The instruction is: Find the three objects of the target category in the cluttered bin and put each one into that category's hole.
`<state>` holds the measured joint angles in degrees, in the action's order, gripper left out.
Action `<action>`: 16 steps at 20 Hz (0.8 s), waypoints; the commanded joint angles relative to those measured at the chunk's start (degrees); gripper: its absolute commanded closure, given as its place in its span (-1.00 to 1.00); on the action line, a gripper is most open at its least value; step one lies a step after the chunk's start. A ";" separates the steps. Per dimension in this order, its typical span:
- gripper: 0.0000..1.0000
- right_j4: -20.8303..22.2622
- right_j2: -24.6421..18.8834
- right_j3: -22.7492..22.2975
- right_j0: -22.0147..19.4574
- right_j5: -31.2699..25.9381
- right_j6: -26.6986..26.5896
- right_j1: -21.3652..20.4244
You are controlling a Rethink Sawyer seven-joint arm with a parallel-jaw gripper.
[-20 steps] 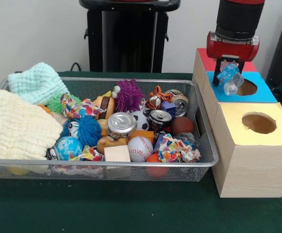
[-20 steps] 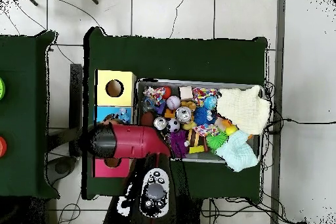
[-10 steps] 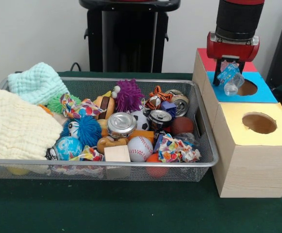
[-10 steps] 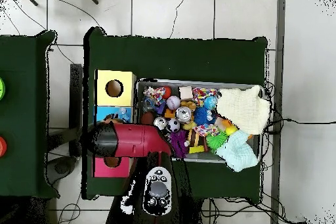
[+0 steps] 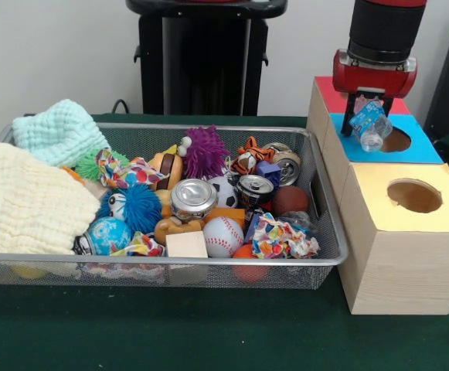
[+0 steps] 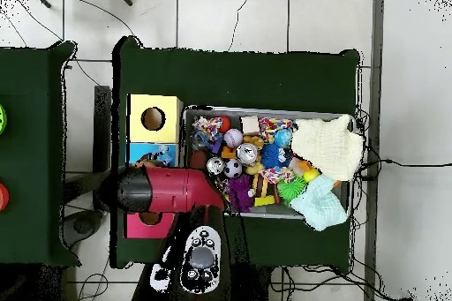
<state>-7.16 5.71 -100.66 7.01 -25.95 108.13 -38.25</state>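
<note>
Bottle [image 5: 369,124] above blue box [image 5: 417,147], bin [image 5: 328,232] alongside

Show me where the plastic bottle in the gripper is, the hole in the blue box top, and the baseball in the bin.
plastic bottle [image 5: 369,124], front view, on its crumpled body below the label.
blue box hole [image 5: 396,140], front view, on its dark opening.
baseball [image 5: 222,235], front view, on its white stitched face.

Front camera low, near; overhead high; both show bin [image 5: 328,251].

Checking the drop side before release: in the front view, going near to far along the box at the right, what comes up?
Yellow-topped hole → blue-topped hole, with the gripper holding the plastic bottle beside it → red top.
</note>
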 commanded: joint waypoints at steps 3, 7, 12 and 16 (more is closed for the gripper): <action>1.00 -4.21 -4.61 6.08 4.13 4.30 12.75 5.92; 1.00 -4.76 -4.26 6.14 4.50 4.09 12.81 5.89; 1.00 -5.21 -3.73 6.23 4.95 3.76 12.65 5.90; 1.00 -5.57 -3.66 6.06 5.30 3.68 12.81 5.54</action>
<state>-7.86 8.88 -99.09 10.49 -25.95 108.13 -37.09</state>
